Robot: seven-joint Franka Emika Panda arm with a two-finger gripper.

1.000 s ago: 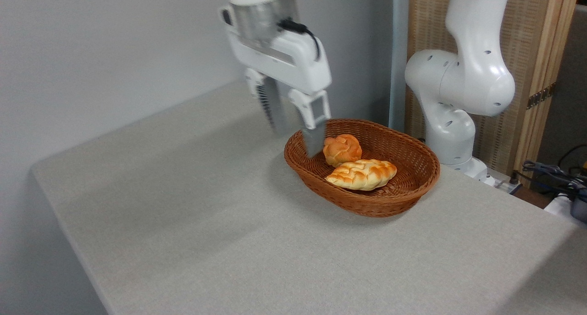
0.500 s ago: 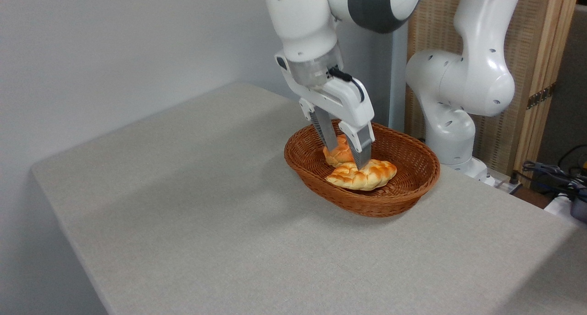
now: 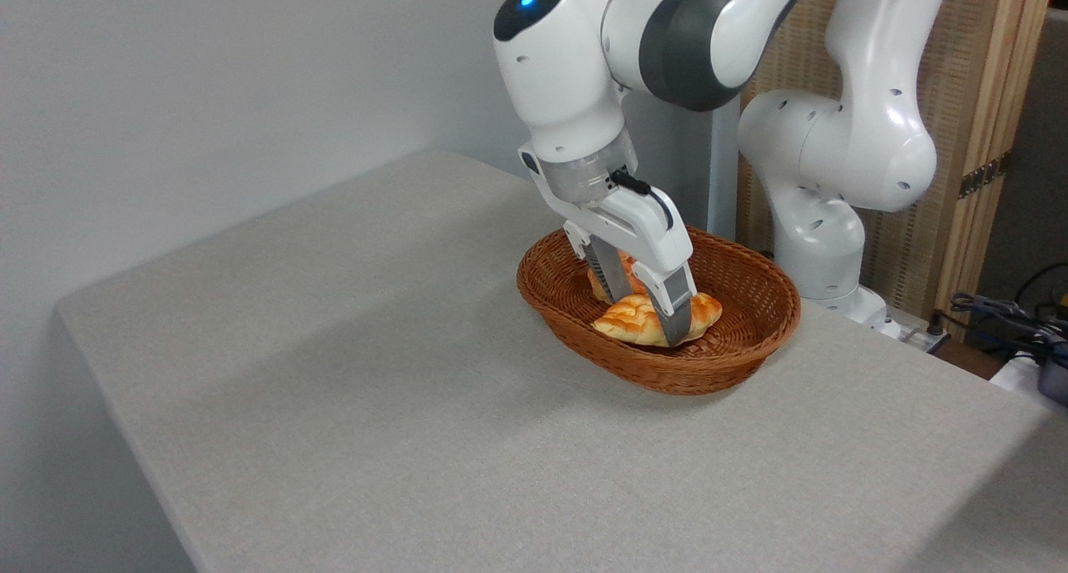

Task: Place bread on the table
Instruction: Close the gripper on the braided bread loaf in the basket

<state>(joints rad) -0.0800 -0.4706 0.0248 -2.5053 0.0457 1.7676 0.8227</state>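
The bread [image 3: 632, 319], a pale yellow braided loaf with toasted ridges, lies inside the brown wicker basket [image 3: 667, 379] on the table [image 3: 375, 389]. My gripper [image 3: 647, 304] is lowered into the basket and stands open, its two fingers straddling the loaf. The near finger [image 3: 680, 321] covers the loaf's front right part; the far finger sits behind it. I cannot tell whether the pads touch the loaf. The loaf rests on the basket floor.
A small round orange bun [image 3: 596, 283] sits behind the loaf, mostly hidden by the gripper. The arm's white base [image 3: 826, 223] rises at the back right, with cables [image 3: 1014, 319] at the far right edge. A grey wall runs along the left.
The gripper swung right over the basket and came down, from above the basket's left rim to straddling the loaf. Its fingers stayed apart. Loaf and bun have not moved.
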